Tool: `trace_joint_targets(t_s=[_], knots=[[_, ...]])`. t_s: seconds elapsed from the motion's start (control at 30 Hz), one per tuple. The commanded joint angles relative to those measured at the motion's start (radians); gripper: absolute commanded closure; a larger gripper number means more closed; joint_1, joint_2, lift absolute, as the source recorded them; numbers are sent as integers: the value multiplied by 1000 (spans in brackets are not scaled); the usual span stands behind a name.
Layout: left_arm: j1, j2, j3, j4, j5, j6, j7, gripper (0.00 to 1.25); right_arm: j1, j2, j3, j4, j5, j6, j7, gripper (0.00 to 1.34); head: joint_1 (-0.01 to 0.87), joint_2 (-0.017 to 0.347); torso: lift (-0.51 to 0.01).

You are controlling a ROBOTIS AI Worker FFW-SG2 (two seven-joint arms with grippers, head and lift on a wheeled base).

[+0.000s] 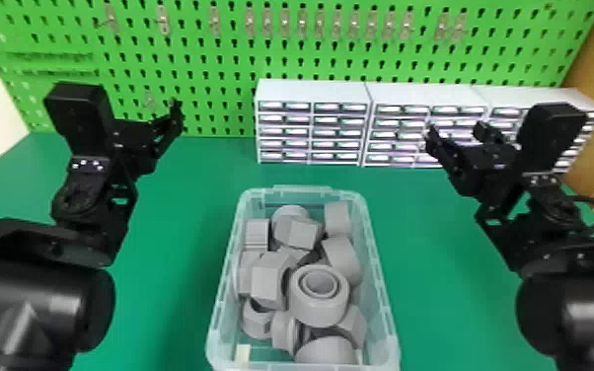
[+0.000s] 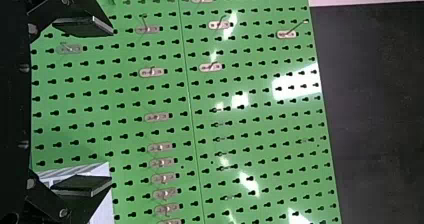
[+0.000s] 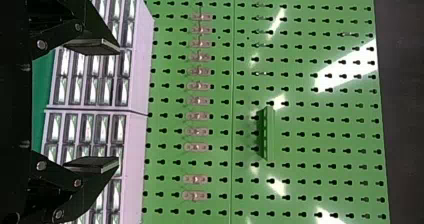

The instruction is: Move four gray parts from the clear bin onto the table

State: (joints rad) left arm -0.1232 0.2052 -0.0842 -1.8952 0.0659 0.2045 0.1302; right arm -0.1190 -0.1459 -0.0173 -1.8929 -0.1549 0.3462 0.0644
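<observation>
My left gripper (image 1: 175,111) is raised at the left of the head view, beyond and left of the bin. In the left wrist view the left gripper (image 2: 97,106) stands open, its fingers wide apart and nothing between them. My right gripper (image 1: 454,133) is held up on the right side, also away from the bin; in the right wrist view the right gripper (image 3: 102,105) is open and holds nothing. The clear bin (image 1: 382,291) sits on the green table (image 1: 172,237), front and centre. A jumble of gray parts fills it, with a ringed round gray part (image 1: 318,308) on top.
White drawer cabinets (image 1: 313,91) line the table's back, from the middle to the right. Behind them rises a green pegboard (image 1: 212,59) with small metal hooks. Bare green tabletop lies on both sides of the bin.
</observation>
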Motion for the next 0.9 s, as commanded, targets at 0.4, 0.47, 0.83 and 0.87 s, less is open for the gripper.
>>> trace_joint_targets(t_s=[0.4,0.47,0.83,0.87], knots=[[-3,-6,-12,-2,11,-22,0,223,-7,-3,10,20,-3,0,0,473,678,34,-50],[-3,-6,-12,-4,12,-23,0,223,-5,-3,13,23,-5,0,0,473,678,34,-50],[-4,-6,-14,-5,12,-23,0,225,-2,-4,26,26,-8,0,-2,473,678,34,-50],[-4,-6,-15,-5,12,-23,0,225,-2,-3,26,28,-8,0,-2,473,678,34,-50]])
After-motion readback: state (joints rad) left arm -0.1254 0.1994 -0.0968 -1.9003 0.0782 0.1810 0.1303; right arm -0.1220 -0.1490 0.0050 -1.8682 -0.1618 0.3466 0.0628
